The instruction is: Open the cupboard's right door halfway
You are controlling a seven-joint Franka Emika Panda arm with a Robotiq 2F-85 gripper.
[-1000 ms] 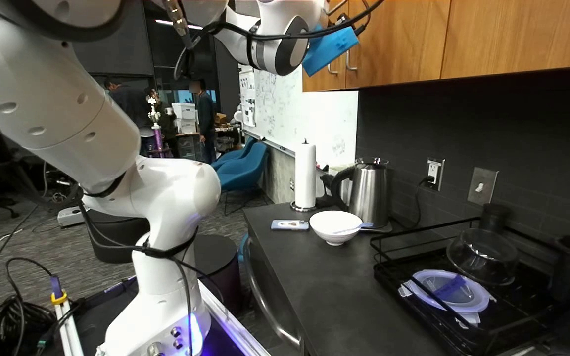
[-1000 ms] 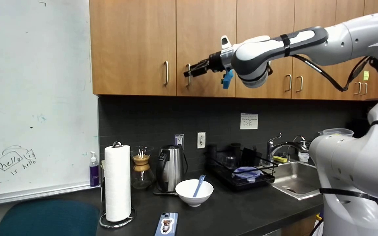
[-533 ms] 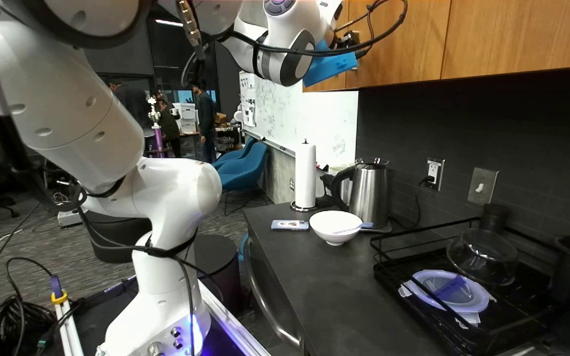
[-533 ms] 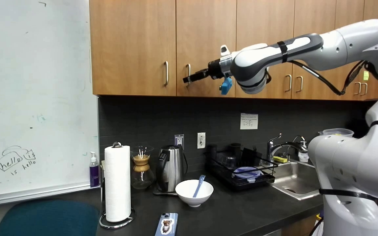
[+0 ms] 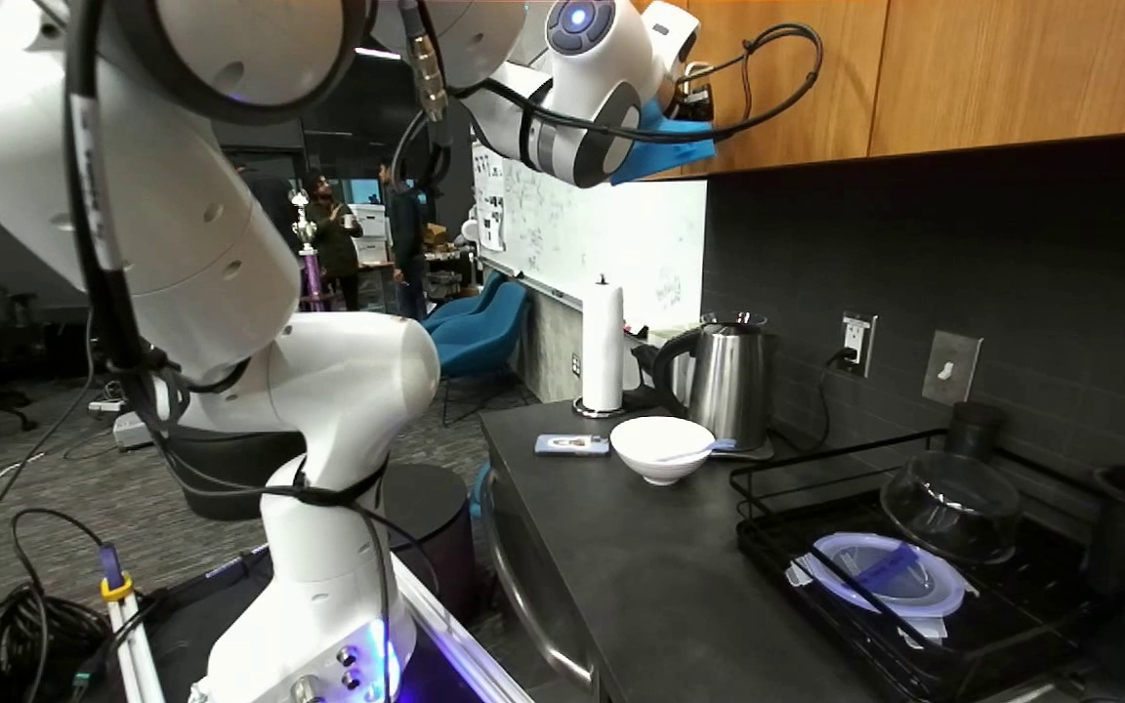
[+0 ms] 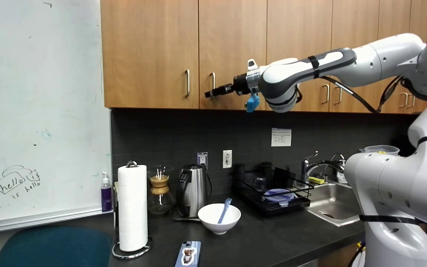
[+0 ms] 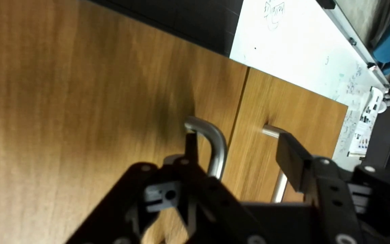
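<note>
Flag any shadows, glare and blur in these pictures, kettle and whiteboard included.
In the wrist view, the gripper looks soft, a blurry shadow falls on the door beside its handle, and the whiteboard looks very bright; in an exterior view, pale highlights streak the kettle; in both exterior views, the wall is near black just under the cupboard.

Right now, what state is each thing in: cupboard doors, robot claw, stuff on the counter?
Cupboard's right door: shut
Other upper doors: shut
Gripper (the claw): open
Bowl: upright, fork inside
Kettle: upright; whether it's on doesn't show
Phone: lying flat, back up
Paper towel roll: upright
</note>
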